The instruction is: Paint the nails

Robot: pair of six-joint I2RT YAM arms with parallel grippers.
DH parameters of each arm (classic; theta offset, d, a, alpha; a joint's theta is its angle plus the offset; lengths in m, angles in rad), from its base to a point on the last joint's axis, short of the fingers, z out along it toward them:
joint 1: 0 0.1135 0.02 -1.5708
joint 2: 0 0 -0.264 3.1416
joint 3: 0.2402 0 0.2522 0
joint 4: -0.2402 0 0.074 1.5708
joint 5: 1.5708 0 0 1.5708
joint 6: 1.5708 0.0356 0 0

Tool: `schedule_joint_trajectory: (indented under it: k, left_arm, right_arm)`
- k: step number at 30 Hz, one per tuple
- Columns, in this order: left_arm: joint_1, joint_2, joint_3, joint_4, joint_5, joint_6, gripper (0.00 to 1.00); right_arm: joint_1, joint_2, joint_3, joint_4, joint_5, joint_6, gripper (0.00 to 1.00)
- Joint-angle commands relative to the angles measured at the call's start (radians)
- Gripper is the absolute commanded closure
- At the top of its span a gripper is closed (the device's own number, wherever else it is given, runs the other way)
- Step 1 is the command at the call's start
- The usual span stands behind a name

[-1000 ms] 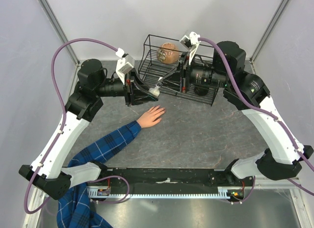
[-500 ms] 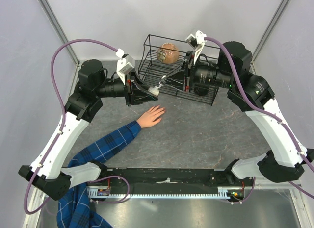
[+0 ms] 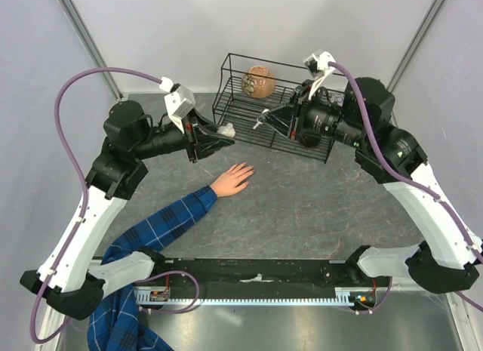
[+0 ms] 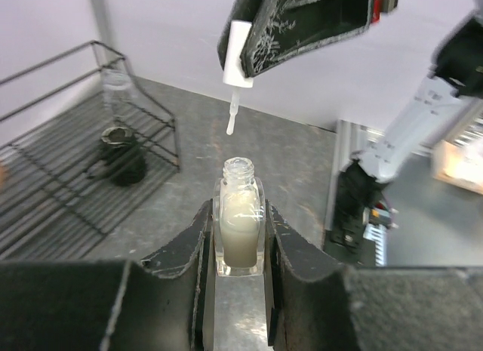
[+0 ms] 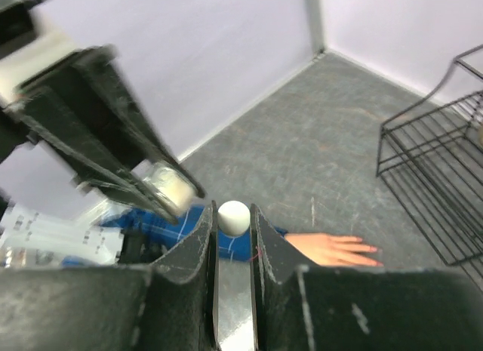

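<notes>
Left wrist view: seemingly loading polish, with open bottle (image 4: 240, 223) clamped in left gripper (image 4: 238, 215) lower centre and cap brush (image 4: 237, 56) pinched in right gripper (image 5: 233, 213) above; next, steer bristles onto nails (image 3: 250, 170), mid-frame from overhead.

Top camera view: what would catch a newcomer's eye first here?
Toward the back, the left gripper clamps an open bottle while the right gripper holds its white brush cap apart. Nearer, a skin-coloured hand in a blue plaid sleeve lies flat on the grey table.
</notes>
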Motion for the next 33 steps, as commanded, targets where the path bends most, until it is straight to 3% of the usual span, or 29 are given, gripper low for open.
schedule_joint_trajectory:
  k: [1,5,17,28,33]
  left_arm:
    - [-0.004,-0.057,-0.004,0.023,-0.242,0.069,0.98]
    - [-0.002,-0.079,0.019,0.029,-0.366,0.06,0.98]
    - [-0.002,-0.028,0.091,0.069,-0.363,-0.029,0.98]
    - [-0.004,0.055,0.169,0.066,-0.294,-0.035,0.98]
    - [-0.004,0.071,0.197,0.043,-0.259,-0.015,0.98]
  right_arm:
    - [-0.007,-0.079,-0.178,0.169,0.202,0.105,1.0]
    - [-0.01,-0.113,-0.452,0.305,0.253,0.17,1.0]
    - [-0.027,-0.028,-0.988,0.728,0.285,0.199,1.0]
    - [0.062,0.203,-1.078,1.006,0.385,0.172,1.0]
    - [0.064,0.297,-1.036,1.006,0.42,0.156,1.0]
